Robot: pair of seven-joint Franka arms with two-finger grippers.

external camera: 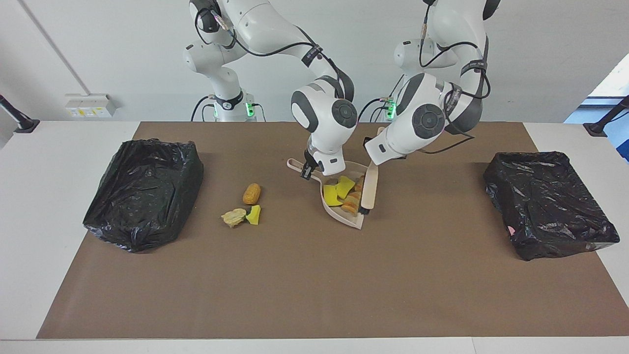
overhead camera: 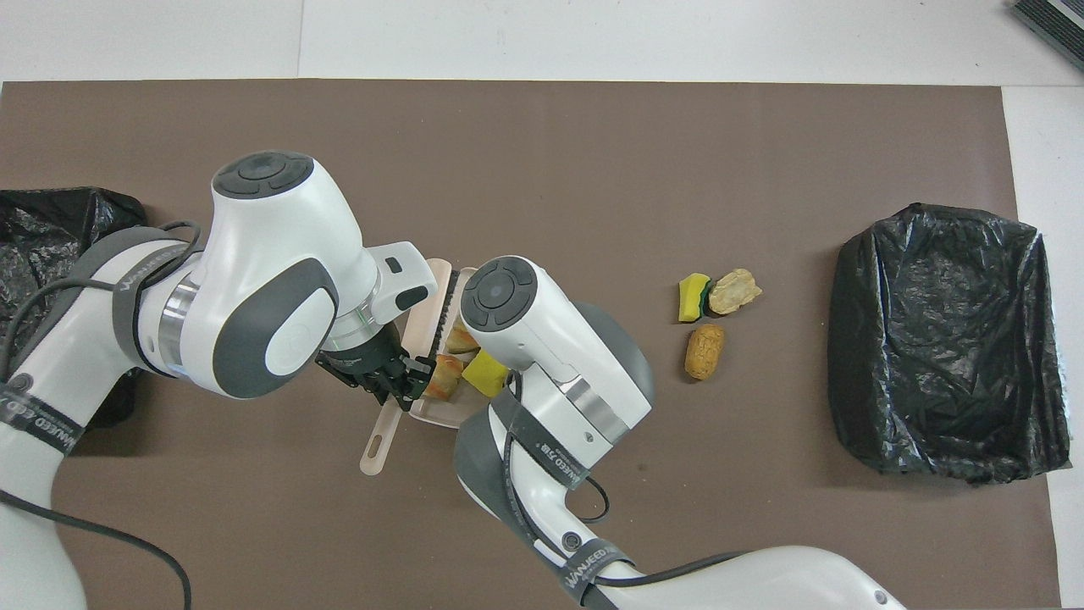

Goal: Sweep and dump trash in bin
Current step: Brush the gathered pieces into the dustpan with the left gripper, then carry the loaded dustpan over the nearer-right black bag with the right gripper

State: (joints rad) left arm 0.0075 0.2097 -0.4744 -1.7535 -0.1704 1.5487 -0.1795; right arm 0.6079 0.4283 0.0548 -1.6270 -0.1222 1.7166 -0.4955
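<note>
My right gripper point(external camera: 308, 170) is shut on the handle of a beige dustpan point(external camera: 344, 220) that rests on the mat. In the pan lie pieces of trash: yellow sponge wedges point(external camera: 336, 191) and orange-striped pastry pieces point(external camera: 351, 204). My left gripper point(overhead camera: 383, 379) is shut on the handle of a beige brush point(external camera: 369, 189), whose bristles stand in the pan against the pastry. More trash lies on the mat toward the right arm's end: a brown croquette point(external camera: 251, 193), a beige chunk point(external camera: 234, 216) and a yellow sponge wedge point(external camera: 254, 215). In the overhead view the right arm's wrist hides its gripper.
Two bins lined with black bags stand on the brown mat point(external camera: 314, 285). One bin point(external camera: 145, 191) is at the right arm's end, beside the loose trash. The other bin point(external camera: 548, 201) is at the left arm's end.
</note>
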